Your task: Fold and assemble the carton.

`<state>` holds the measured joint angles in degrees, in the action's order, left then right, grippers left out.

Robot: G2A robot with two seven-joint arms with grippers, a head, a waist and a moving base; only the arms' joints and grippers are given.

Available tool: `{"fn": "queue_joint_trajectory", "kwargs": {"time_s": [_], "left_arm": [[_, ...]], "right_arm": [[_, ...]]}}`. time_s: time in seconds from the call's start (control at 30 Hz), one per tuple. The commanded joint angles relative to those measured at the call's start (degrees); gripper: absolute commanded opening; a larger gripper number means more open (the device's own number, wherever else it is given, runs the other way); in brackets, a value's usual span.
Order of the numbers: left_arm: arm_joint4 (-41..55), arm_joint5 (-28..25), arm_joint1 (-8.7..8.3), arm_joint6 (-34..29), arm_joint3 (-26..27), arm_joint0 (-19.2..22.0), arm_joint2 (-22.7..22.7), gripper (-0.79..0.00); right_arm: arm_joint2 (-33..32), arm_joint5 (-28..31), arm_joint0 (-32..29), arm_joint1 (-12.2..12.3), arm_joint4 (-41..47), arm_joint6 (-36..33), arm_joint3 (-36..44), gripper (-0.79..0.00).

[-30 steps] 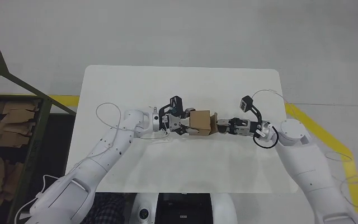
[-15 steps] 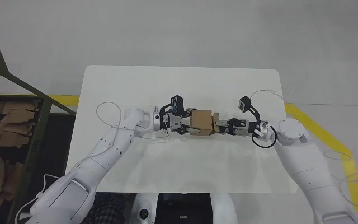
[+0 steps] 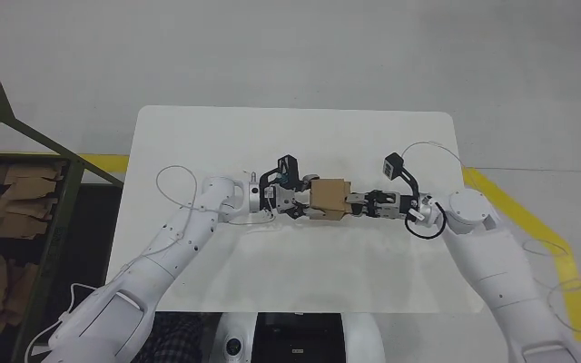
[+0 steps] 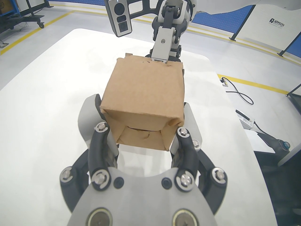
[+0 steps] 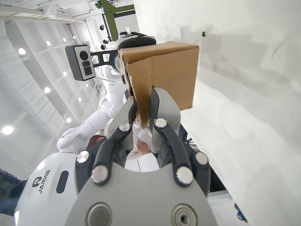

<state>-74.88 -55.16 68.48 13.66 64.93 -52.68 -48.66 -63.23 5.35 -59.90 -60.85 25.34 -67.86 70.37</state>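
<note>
The cardboard box [image 3: 328, 198] sits over the white table [image 3: 182, 136], left gripper [image 4: 140, 104] clamped across its open end, right gripper [image 5: 144, 99] pinched narrowly on the opposite wall.

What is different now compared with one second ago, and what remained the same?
The right end effector, shut on one end of the brown cardboard carton, moved slightly toward the left end effector, pushing that end inward. The left end effector kept its grip on the other end and stayed in place.
</note>
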Motion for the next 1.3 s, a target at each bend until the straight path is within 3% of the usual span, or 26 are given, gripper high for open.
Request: {"fn": "queue_joint_trajectory", "kwargs": {"time_s": [0.0,0.97,1.27], "left_arm": [[-0.06,-0.07,0.02,0.08,0.10,-0.04,0.01,-0.231],[1.63,-0.48,0.50,-0.79,-2.09,0.68,-0.32,-0.231],[1.72,-0.42,0.63,-0.96,-2.08,0.68,-0.33,-0.225]], "right_arm": [[0.24,-0.05,0.02,-0.06,-0.12,0.08,0.19,-0.683],[-2.03,-0.12,-1.32,0.52,-0.06,1.14,1.58,-0.668],[-2.25,-0.17,-1.59,0.62,-0.30,1.38,2.28,-0.723]]}}
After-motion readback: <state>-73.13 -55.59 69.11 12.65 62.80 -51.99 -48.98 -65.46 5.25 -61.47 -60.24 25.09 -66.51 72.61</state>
